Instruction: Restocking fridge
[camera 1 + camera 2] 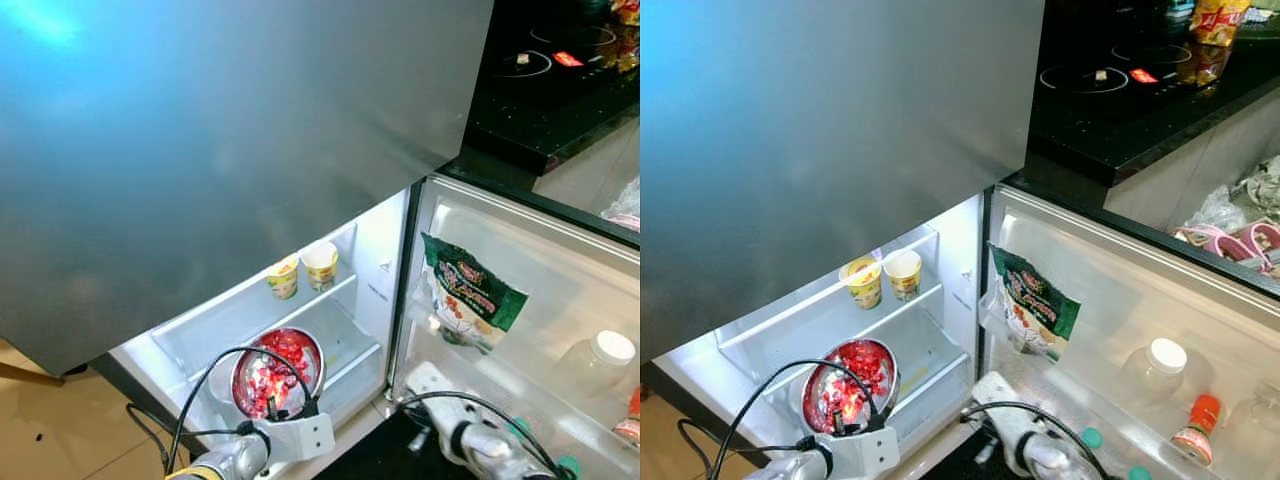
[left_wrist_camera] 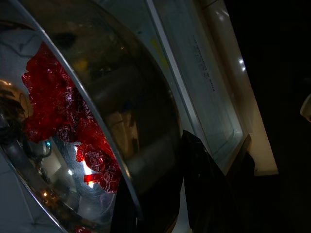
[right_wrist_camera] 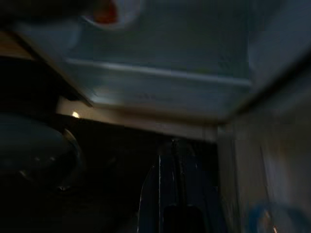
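Gleaming steel bowl [image 1: 277, 373] of red pieces, left pincer-held [image 1: 272, 409].

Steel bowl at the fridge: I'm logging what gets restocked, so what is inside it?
The bowl, held by the left pincer, contains shiny red wrapped pieces. Whatever lies beneath them is covered.

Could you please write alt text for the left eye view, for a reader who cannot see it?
The left gripper holds a steel bowl of red pieces at the open fridge's lower shelf. Two small cups stand on the shelf above. A green bag and a white-lidded jar sit in the open door's racks.
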Motion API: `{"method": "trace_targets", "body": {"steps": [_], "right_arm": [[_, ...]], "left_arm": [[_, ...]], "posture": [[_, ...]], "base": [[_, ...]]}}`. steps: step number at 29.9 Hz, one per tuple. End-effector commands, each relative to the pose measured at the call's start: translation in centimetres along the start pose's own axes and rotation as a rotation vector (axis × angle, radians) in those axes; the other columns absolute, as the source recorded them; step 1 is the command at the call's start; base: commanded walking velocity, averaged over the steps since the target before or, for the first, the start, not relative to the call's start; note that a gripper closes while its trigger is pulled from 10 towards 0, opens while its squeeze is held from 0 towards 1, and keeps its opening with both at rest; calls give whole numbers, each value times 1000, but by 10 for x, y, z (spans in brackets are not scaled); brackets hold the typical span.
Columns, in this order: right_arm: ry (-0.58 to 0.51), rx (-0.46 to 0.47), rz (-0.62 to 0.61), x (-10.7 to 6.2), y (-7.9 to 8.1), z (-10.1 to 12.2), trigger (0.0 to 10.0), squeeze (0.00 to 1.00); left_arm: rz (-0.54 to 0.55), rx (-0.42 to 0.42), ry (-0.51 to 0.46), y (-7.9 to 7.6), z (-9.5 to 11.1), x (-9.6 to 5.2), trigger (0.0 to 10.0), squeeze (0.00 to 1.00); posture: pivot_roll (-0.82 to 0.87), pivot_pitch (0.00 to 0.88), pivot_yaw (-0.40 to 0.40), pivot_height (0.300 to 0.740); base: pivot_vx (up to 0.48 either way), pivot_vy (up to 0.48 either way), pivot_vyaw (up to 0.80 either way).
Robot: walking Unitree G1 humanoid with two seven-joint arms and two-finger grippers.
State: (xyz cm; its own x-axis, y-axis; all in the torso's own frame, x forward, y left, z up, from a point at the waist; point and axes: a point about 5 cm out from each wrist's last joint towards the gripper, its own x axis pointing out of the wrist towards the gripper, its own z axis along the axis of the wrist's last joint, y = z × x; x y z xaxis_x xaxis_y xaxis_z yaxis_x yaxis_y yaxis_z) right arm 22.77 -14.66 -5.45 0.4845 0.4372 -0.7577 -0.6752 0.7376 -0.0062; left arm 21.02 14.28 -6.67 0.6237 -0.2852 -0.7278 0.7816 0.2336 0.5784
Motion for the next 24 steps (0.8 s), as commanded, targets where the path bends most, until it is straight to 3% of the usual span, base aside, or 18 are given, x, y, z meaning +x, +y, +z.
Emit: {"method": "trace_targets", "body": {"steps": [1, 3, 9, 15, 23, 24], "right_arm": [[-60, -37, 43, 4, 2, 18, 10000, 0], [-77, -75, 79, 6, 6, 26, 10000, 0], [-68, -113, 79, 6, 6, 25, 10000, 0], [-96, -55, 50, 6, 4, 27, 10000, 0], [-147, -52, 41, 6, 5, 36, 10000, 0], [-168, -54, 47, 7, 8, 39, 10000, 0]], "left_arm": [[4, 16, -5, 3, -3, -1, 10000, 0], [5, 22, -7, 5, -3, -1, 10000, 0], [6, 30, -7, 6, -4, -1, 10000, 0], [29, 51, -22, 15, -1, 0, 10000, 0], [69, 77, -37, 32, -2, 0, 10000, 0], [83, 93, -40, 41, -3, 0, 10000, 0]], "posture": [[-77, 22, 76, 740], [-80, 39, 74, 735], [-83, 52, 72, 720], [-88, 77, 74, 700], [-84, 124, 78, 670], [-84, 139, 80, 660]], "base": [[0, 0, 0], [0, 0, 0], [0, 0, 0], [0, 0, 0], [0, 0, 0], [0, 0, 0]]}}
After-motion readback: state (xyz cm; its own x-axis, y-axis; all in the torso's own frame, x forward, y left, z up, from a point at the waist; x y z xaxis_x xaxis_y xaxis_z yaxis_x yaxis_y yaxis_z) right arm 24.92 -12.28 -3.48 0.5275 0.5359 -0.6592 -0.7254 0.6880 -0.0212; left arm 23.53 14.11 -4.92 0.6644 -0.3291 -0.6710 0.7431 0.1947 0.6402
